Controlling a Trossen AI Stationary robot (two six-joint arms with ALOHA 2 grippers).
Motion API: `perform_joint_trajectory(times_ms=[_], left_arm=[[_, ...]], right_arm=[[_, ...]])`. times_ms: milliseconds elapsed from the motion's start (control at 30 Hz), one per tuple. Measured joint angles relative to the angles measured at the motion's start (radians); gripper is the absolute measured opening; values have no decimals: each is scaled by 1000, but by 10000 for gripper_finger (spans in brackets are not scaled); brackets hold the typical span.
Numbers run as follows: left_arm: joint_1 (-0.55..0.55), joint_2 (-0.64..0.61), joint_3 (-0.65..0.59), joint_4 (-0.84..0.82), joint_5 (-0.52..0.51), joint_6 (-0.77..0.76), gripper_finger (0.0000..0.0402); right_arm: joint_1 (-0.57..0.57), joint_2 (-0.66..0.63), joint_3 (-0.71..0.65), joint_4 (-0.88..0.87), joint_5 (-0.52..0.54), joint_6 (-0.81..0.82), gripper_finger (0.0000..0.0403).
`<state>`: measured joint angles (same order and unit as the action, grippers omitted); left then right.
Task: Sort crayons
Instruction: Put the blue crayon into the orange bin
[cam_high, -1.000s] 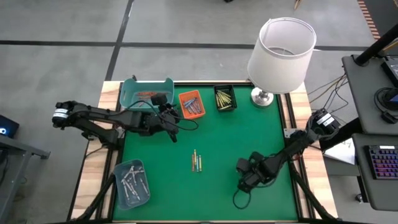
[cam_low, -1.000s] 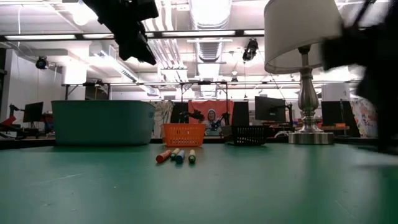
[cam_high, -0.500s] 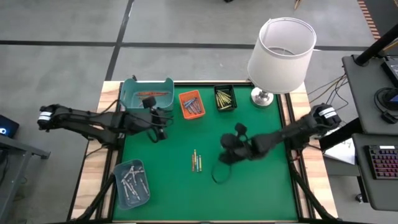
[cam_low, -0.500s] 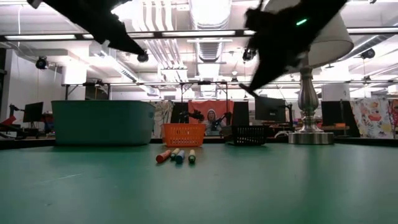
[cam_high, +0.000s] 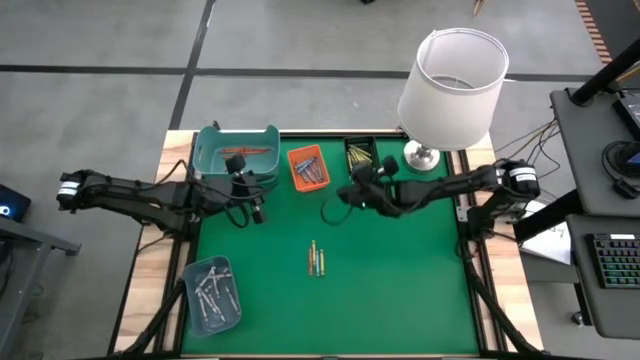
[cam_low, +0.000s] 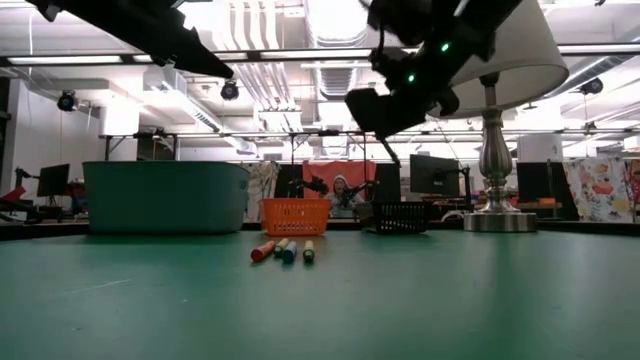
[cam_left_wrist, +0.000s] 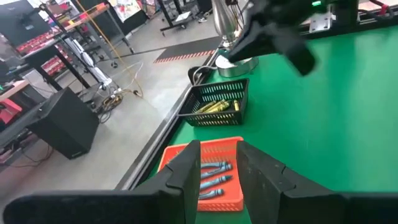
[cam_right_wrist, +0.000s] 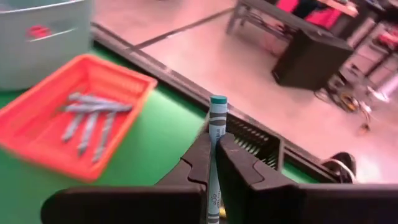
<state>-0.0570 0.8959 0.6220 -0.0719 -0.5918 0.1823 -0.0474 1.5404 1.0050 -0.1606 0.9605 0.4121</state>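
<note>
Carrying a thin teal-green crayon clenched upright between its fingers, the right gripper hangs near the far edge of the green tabletop, just beside the small black mesh tray of yellow-green sticks. The delivery step is in hand; next it likely must centre over the matching tray and let go. The left gripper waits partly parted and empty beside the orange tray. A few loose crayons lie mid-tabletop.

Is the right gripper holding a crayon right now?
Yes. Right gripper is shut on a green crayon, upright between its fingers, near the black tray.
</note>
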Motion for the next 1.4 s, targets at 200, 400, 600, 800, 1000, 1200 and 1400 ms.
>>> perform_joint_trajectory(times_ms=[200, 400, 600, 800, 1000, 1200, 1400], left_arm=[[0, 1, 21, 3, -2, 51, 86], [0, 2, 45, 9, -3, 72, 86], [0, 2, 52, 28, -3, 83, 86], [0, 2, 50, 56, -2, 113, 86], [0, 5, 50, 100, -2, 174, 86], [3, 5, 50, 107, -3, 188, 86], [8, 9, 50, 131, -3, 202, 86]], right_arm=[[-106, 24, 0, 37, -60, 47, 12], [-166, 31, 0, 41, -77, 46, 12], [-170, 32, 0, 156, -117, -20, 12], [-169, 106, 0, 562, -417, -129, 12], [-175, 298, 12, 947, -468, -226, 12], [-192, 444, 97, 942, -463, -224, 14], [-193, 476, 205, 815, -498, -230, 51]])
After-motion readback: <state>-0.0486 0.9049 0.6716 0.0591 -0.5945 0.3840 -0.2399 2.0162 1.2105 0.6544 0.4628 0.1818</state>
